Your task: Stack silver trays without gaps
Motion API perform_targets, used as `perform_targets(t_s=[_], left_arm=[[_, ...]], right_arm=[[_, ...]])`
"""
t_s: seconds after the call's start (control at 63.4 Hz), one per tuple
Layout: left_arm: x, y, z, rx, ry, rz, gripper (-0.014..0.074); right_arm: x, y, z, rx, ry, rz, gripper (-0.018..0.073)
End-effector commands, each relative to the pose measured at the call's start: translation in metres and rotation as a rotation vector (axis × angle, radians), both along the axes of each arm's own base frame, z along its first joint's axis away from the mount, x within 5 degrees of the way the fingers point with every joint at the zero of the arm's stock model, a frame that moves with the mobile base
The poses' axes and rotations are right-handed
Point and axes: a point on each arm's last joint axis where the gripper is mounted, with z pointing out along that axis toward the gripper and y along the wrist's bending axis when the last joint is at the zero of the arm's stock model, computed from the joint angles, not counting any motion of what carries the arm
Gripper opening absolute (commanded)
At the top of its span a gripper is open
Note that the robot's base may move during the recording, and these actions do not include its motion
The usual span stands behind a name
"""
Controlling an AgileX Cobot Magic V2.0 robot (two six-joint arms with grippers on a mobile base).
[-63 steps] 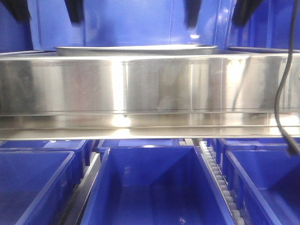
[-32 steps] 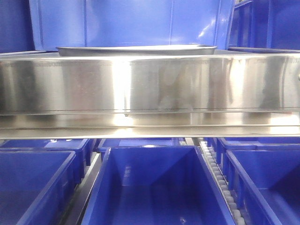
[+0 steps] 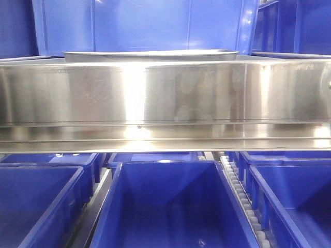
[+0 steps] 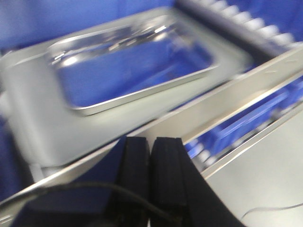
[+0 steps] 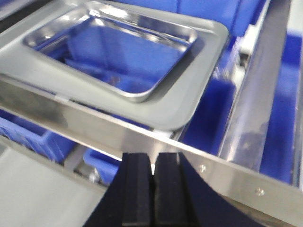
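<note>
Shiny rectangular stainless-steel tray point(image 5: 113, 52) sits on a flat grey surface point(image 5: 199, 75), behind the long mirror-like steel shelf rail point(image 3: 165, 98); only its rim shows in front view point(image 3: 150, 54). Left gripper point(image 4: 150, 175) and right gripper point(image 5: 152, 189): black fingers pressed together, holding nothing. Blue plastic bins point(image 3: 165, 206) below.

Above the trays point(image 5: 142, 94) the space is open. The steel rail point(image 3: 165, 98) bars the front approach; blue bins point(image 3: 139, 26) wall the back and sides.
</note>
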Motion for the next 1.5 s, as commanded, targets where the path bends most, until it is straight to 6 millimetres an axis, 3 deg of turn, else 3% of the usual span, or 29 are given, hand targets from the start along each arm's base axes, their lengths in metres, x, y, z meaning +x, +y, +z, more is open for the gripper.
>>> perform_targets(t_s=[0.0, 0.284, 0.946, 1.087, 1.277, 1.482], left_arm=[[-0.013, 0.004, 0.007, -0.158, -0.139, -0.074, -0.0042], [-0.03, 0.015, -0.011, -0.243, -0.158, -0.138, -0.0043], [-0.031, 0.015, -0.011, -0.251, -0.144, -0.139, -0.0048], [-0.031, 0.014, -0.01, -0.322, -0.08, -0.124, -0.0048], [-0.027, 0.033, -0.022, -0.23, -0.251, -0.017, -0.0048], [-0.037, 0.065, -0.057, -0.25, -0.348, 0.223, -0.0048]], right_arm=[[-0.012, -0.008, 0.002, 0.073, -0.196, 0.042, 0.0051], [-0.046, -0.03, -0.032, 0.197, -0.404, 0.08, 0.0051], [-0.047, -0.03, -0.037, 0.194, -0.4, 0.08, 0.0051], [-0.047, -0.03, -0.037, 0.194, -0.4, 0.08, 0.0051], [-0.047, -0.03, -0.037, 0.194, -0.4, 0.08, 0.0051], [-0.047, -0.03, -0.037, 0.194, -0.4, 0.08, 0.0051]])
